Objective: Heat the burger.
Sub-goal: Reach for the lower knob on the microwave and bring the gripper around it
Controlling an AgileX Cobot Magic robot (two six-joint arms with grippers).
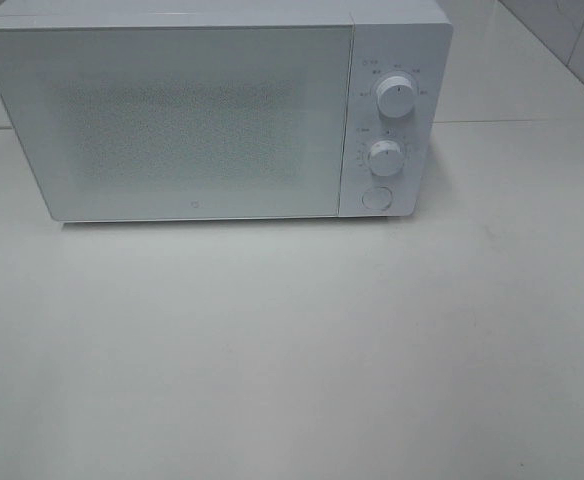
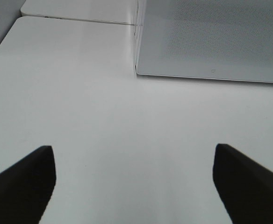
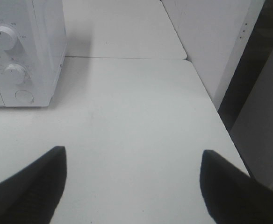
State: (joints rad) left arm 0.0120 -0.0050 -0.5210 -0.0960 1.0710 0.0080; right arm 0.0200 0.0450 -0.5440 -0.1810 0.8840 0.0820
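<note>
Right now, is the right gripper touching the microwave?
Apart. The right wrist view shows bare table between the right gripper and the microwave.

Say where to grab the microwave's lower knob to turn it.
Grip the lower knob across its round rim, coming straight in from the front. It is a short cylinder standing out of the front of the microwave, with the upper knob and a button close above and below, so set the jaws at its sides. The right gripper, jaws open, looks nearer.
</note>
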